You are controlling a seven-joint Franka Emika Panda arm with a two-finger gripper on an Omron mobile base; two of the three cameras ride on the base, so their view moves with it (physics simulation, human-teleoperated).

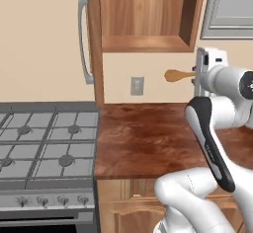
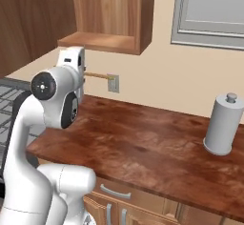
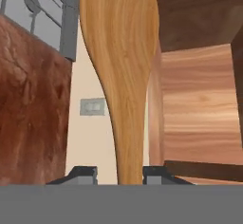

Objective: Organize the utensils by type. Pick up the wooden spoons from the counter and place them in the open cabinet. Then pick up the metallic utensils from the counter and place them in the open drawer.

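Observation:
My gripper (image 1: 194,75) is shut on the handle of the light tan wooden spoon (image 1: 174,75), held level in the air above the counter (image 1: 143,138). The spoon's round bowl points left, toward the wall outlet. The open cabinet (image 1: 143,42) hangs just above and to the left of it, its shelf bare. From the right base view the spoon handle (image 2: 97,76) sticks out of the gripper (image 2: 86,75) below the cabinet (image 2: 102,40). In the hand view the spoon (image 3: 121,76) rises between my fingertips (image 3: 83,174). The metallic utensils are out of view.
The cabinet door (image 1: 91,39) stands open with its grey bar handle (image 1: 83,39). A grey gas stove (image 1: 44,143) adjoins the counter on the left. A wall outlet (image 1: 137,85) sits behind the spoon. A paper towel roll (image 2: 221,124) stands at the counter's right.

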